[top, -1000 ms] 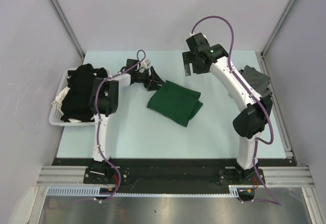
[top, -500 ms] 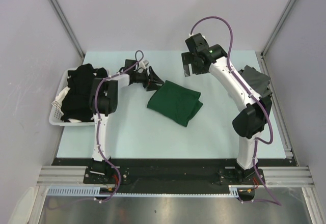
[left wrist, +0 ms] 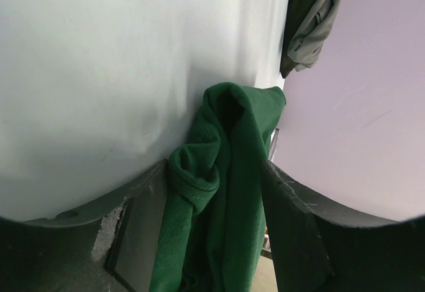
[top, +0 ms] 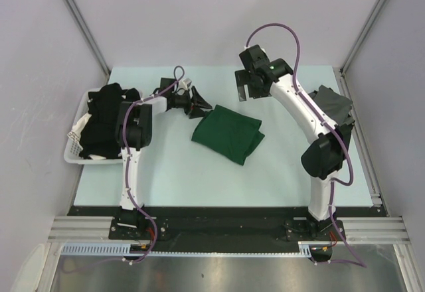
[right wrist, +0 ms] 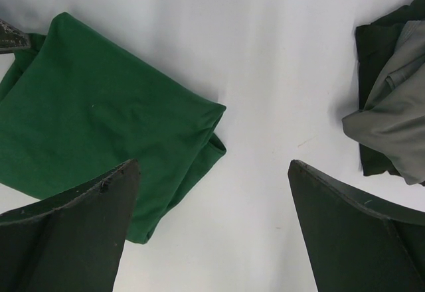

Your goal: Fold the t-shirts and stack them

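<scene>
"Where's the dark green t-shirt (top: 229,133)?"

"Folded, lying on the table (top: 186,172) between the two arms. The left gripper (top: 201,104) has a finger on either side of the shirt's far-left corner. The bunched cloth touches both, but I can't tell whether it's pinched."

"And the right gripper (top: 244,86)?"

"Hanging above the table with its jaws spread wide and nothing between them. The green shirt is off to one side of it and a crumpled grey t-shirt (top: 332,106) to the other."

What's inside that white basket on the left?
A heap of black t-shirts fills the white basket, rising above its rim. How many there are is covered, but some pale cloth shows from beneath them; the left arm also hides the heap's right edge.
</scene>
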### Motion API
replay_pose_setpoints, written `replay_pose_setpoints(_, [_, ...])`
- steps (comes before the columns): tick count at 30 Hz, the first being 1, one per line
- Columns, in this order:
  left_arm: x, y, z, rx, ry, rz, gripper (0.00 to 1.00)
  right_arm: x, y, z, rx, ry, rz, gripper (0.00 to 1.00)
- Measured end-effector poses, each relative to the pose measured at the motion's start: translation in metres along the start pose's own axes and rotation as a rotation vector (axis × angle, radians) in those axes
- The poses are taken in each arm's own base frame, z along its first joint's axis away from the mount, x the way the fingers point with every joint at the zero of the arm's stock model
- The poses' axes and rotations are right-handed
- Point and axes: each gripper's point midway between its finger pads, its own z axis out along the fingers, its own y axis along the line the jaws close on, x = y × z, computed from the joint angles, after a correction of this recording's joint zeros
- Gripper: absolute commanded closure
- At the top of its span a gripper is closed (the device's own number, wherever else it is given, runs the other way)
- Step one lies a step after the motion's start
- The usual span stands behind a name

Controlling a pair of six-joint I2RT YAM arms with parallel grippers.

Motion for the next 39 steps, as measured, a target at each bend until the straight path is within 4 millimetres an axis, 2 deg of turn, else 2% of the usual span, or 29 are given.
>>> replay_pose_setpoints(11, [0.003, -0.001, 0.003, 0.046, 0.032, -0.012, 0.36, 0.001, 0.008, 0.003, -0.011, 0.008, 0.0, 0.0])
replay_pose_setpoints(27, [0.012, -0.009, 0.016, 0.081, 0.075, -0.02, 0.34, 0.003, 0.011, 0.005, -0.008, 0.025, 0.0, 0.0])
replay_pose_setpoints(39, [0.011, -0.013, 0.019, 0.118, 0.082, -0.045, 0.34, 0.005, 0.011, 0.005, -0.007, 0.031, -0.003, 0.0])
